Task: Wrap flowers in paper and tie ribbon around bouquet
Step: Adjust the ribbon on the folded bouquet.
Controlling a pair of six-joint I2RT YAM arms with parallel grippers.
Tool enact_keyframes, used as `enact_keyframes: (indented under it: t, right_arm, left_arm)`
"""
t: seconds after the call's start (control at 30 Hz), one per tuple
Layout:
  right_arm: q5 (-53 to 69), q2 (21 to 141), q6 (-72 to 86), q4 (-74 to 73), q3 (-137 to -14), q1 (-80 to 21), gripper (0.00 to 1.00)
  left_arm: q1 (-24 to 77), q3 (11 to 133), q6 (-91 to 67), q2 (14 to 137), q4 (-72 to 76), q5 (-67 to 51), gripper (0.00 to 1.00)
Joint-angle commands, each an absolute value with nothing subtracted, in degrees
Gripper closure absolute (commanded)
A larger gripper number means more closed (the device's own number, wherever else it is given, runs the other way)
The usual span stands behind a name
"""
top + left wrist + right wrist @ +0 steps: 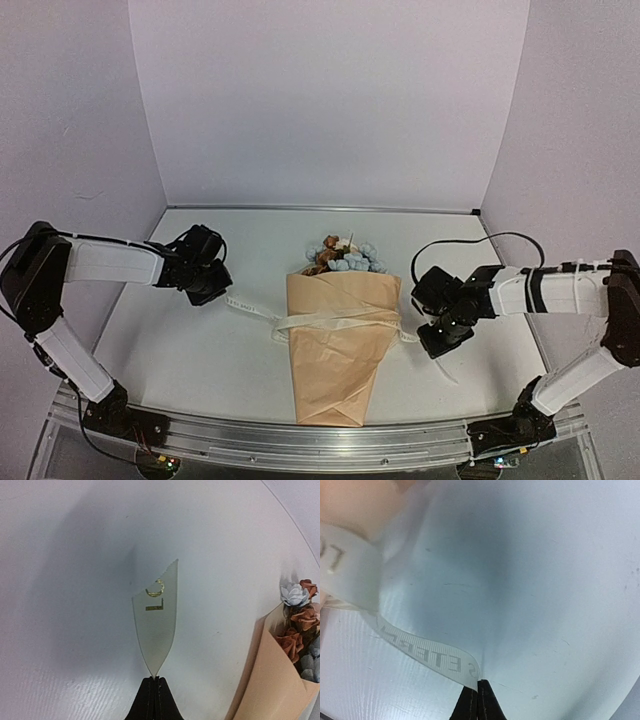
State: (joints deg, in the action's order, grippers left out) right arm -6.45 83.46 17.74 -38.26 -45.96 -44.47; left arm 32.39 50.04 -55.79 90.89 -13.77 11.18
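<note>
Beside the bouquet [335, 375], left jaws and right jaws each tight on a ribbon [330, 322] end, open table [180, 350] toward side walls [70, 150].

A tan paper bouquet [340, 345] lies on the counter [200, 350], flower heads [343, 257] at its far end. A cream ribbon [335, 322] crosses its middle, trailing towards the left end effector [215, 292] and right end effector [440, 345] flanking it.

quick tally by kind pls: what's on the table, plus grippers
bouquet (tan paper cone with blue and brown-orange blooms): 1
ribbon (cream-white, tied across the cone): 1
grippers: 2 (left gripper and right gripper, each shut on the ribbon)
Total: 4
</note>
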Motion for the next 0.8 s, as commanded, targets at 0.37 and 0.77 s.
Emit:
enact_keyframes:
  t: [0.37, 0.77]
  right_arm:
    - [-0.68, 82.99, 23.42, -51.68, -52.46, -32.18, 1.0]
    - [4.76, 73.46, 19.9, -62.83, -62.59, -31.22, 1.0]
  left_arm:
    - [22.54, 42.23, -51.51, 82.55, -19.28, 15.03, 1.0]
    - [21.53, 43.65, -47.42, 84.63, -16.55, 11.36, 1.0]
